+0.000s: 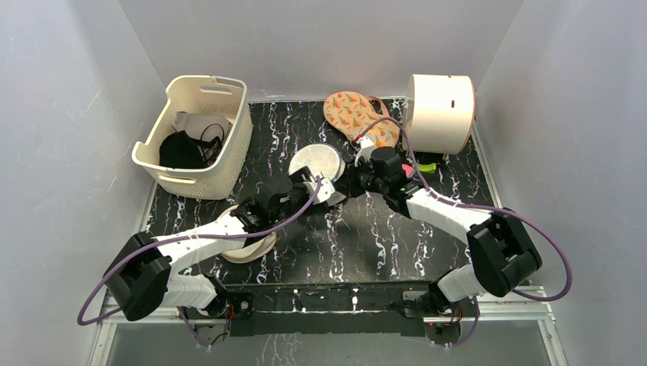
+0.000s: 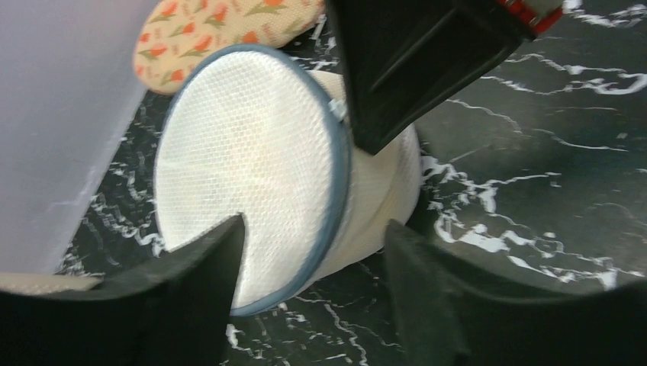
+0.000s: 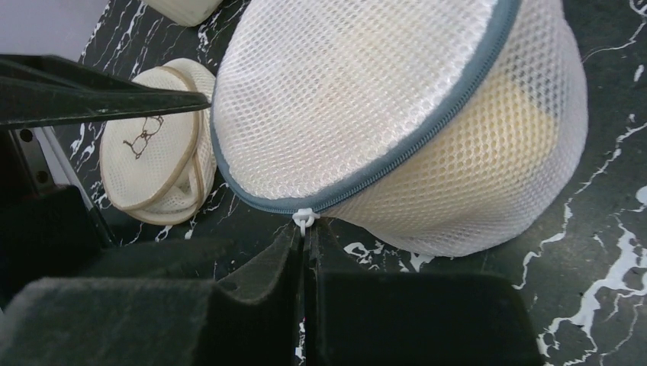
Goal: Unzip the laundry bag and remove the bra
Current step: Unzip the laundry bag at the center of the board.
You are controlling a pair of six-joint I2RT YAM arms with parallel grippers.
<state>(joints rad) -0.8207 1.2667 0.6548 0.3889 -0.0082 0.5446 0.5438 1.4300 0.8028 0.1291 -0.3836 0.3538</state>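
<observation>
On the black marbled bench (image 1: 358, 244), midway between its side edges, the laundry bag (image 1: 315, 161) looks light, soft and crushable, so I judge its stiffer zipper rim (image 3: 427, 122) the best hold; my left hand (image 2: 313, 244) stands open at it, my right hand (image 3: 305, 229) pinches the zipper pull (image 3: 304, 219).

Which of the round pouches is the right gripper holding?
The white, grey-rimmed laundry bag, tilted up; the right gripper pinches its zipper pull. The beige-rimmed pouch lies apart from it.
</observation>
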